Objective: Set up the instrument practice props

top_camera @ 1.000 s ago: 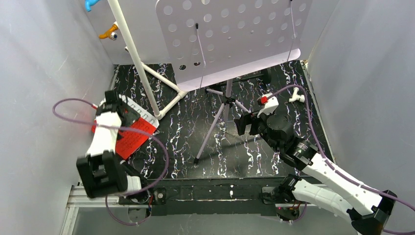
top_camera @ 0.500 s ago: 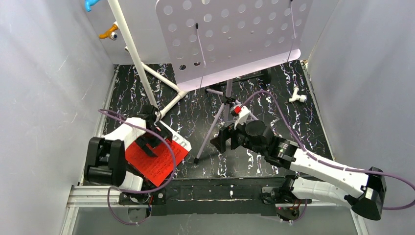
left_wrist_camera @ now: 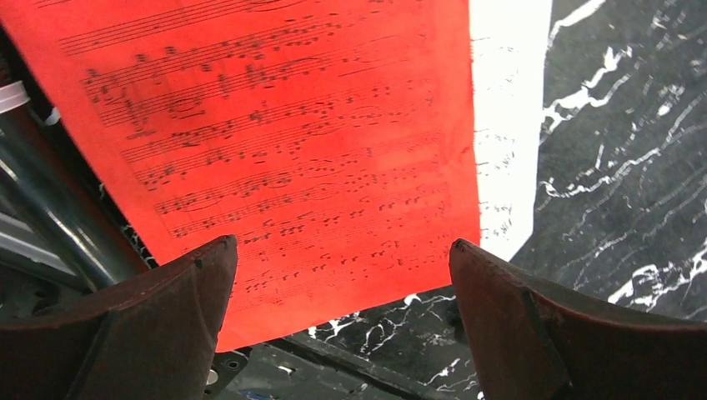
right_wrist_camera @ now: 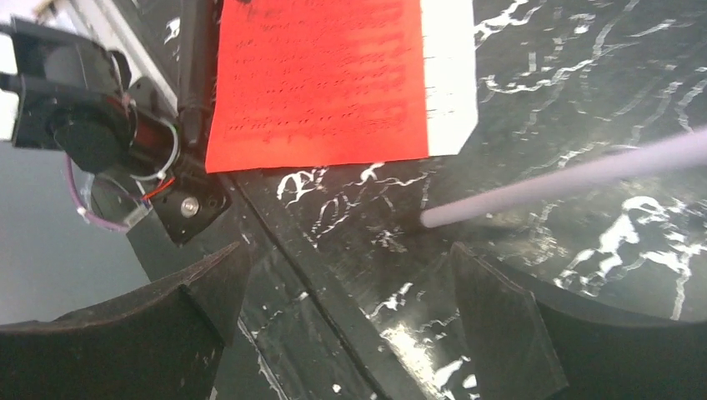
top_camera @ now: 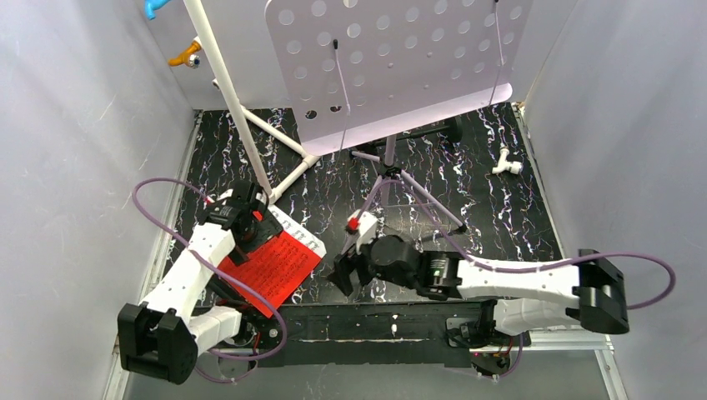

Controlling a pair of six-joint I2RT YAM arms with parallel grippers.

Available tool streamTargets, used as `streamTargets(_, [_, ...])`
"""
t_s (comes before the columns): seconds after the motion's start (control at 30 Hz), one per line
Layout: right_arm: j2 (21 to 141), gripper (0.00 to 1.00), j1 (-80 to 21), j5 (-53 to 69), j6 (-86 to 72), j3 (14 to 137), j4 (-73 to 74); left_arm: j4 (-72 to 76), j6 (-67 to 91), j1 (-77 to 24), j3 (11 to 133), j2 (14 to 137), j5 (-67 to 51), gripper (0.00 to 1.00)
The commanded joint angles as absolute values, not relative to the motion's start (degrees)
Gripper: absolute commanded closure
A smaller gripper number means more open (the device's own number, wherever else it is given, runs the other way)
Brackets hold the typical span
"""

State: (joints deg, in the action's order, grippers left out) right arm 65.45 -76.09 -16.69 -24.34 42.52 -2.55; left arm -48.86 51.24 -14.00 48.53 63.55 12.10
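Observation:
The lilac perforated music stand (top_camera: 392, 67) is upright at the back on tripod legs (top_camera: 371, 204). The red music sheet (top_camera: 271, 271) lies flat at the front left on the white music sheet (top_camera: 302, 236), which shows as a strip along its far edge. My left gripper (top_camera: 243, 242) hangs open just above the red sheet (left_wrist_camera: 283, 150), holding nothing. My right gripper (top_camera: 346, 271) is open and empty over the table by the end of the front leg (right_wrist_camera: 567, 179), with the red sheet (right_wrist_camera: 321, 83) ahead of it. A black shape (top_camera: 442, 129) is half hidden under the plate; whether it is the microphone, I cannot tell.
A white PVC pipe frame (top_camera: 242, 125) rises at the back left, close behind the left arm. A small white fitting (top_camera: 506, 162) lies at the back right. Orange (top_camera: 185, 57) and blue (top_camera: 154, 7) clips sit on the back wall. Grey walls close both sides.
Both sheets have shifted from the left edge toward the front middle. The left arm now reaches over them. The right arm has swung left and forward to the tripod's front leg.

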Motion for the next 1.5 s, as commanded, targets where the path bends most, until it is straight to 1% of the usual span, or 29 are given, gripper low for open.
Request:
streamTargets(0.0, [73.87, 0.06, -80.40, -20.15, -23.61, 50.41, -6.48, -51.83, 55.40, -11.68, 45.27, 61.07, 16.14, 0.02])
streamTargets(0.1, [81.64, 0.14, -80.75, -20.49, -28.06, 56.90, -3.60, -51.17, 56.79, -6.45, 43.24, 63.28, 15.34, 0.02])
streamTargets(0.13, [83.85, 0.15, -80.91, -20.32, -28.37, 58.23, -3.98, -49.92, 56.63, -3.66, 41.81, 63.82, 14.74, 0.02])
streamTargets(0.2, [87.97, 0.21, -81.03, -21.81, -29.29, 60.76, -4.31, -46.22, 55.46, 4.58, 38.32, 64.43, 8.53, 0.02])
streamTargets(0.23, [90.14, 0.22, -81.03, -22.95, -29.49, 62.96, -3.01, -44.56, 55.30, 7.70, 36.65, 64.79, 4.56, 0.04])
streamTargets(0.3, [95.34, 0.22, -81.04, -25.38, -28.46, 67.70, 0.68, -42.79, 55.68, 10.17, 35.07, 65.83, 0.16, 0.05])
streamTargets(0.37, [99.66, 0.22, -80.90, -28.54, -26.73, 72.76, 4.29, -42.80, 55.77, 10.26, 35.41, 66.65, -1.70, 0.05])
streamTargets(0.43, [103.63, 0.21, -79.91, -30.69, -26.50, 76.27, 6.76, -42.80, 56.36, 10.29, 34.92, 66.10, -1.19, 0.04])
streamTargets(0.53, [108.17, 0.20, -77.04, -27.02, -26.74, 79.57, 7.29, -43.41, 55.99, 10.28, 34.81, 64.59, 2.85, 0.04])
streamTargets(0.7, [114.81, 0.05, -72.17, -21.05, -27.93, 85.29, 8.91, -43.98, 55.78, 10.34, 34.63, 64.48, 5.86, 0.05])
streamTargets(0.87, [120.65, 0.02, -69.43, -15.88, -28.76, 90.62, 10.37, -43.58, 58.05, 10.26, 33.28, 63.93, 6.77, 0.05])
streamTargets(1.03, [123.15, 0.04, -68.70, -14.42, -29.38, 92.52, 10.98, -43.42, 57.86, 10.33, 33.57, 65.50, 6.34, 0.05])
streamTargets(1.23, [123.90, 0.12, -68.55, -12.64, -30.33, 91.64, 10.82, -43.07, 57.90, 10.36, 33.57, 65.73, 6.60, 0.06])
streamTargets(1.33, [122.86, 0.13, -68.90, -14.61, -29.20, 90.25, 10.33, -42.61, 57.83, 10.34, 33.34, 65.88, 6.43, 0.06])
streamTargets(1.47, [121.72, 0.12, -69.18, -16.31, -26.85, 91.81, 13.30, -42.19, 57.53, 10.33, 32.93, 66.55, 6.72, 0.06])
